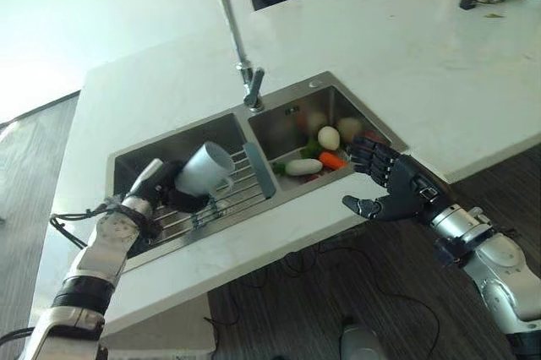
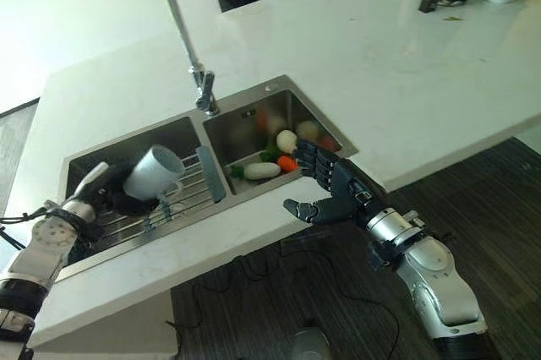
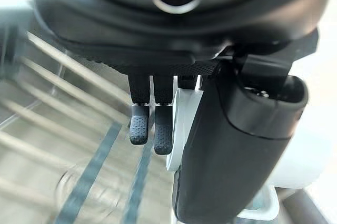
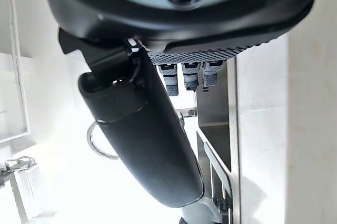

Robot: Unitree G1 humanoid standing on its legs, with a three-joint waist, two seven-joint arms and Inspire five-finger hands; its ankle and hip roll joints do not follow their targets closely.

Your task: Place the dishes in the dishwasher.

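**Mug held over L sink basin**

Pale blue-grey mug, plain, w/ handle on its lower side, tipped so the open mouth faces up and toward the tap. Gripped by left hand, fingers curled round the base end, white back-of-hand shell on the outer side; in left wrist view fingertips bent down against the white mug wall. Held just above the wire rack in the L basin, not resting on it.

Double steel sink set in white counter. L basin: rack w/ a clear glass item lying on it, below the mug. Grey-blue divider piece leaning btwn basins. R basin: white veg, carrot, pale round item, some greens. Tall tap behind the divide.

Right hand at front R corner of sink, over the counter edge, fingers spread and relaxed, holding nothing, well apart from the mug.

Far counter corner: assorted dishes, too blurred to tell.
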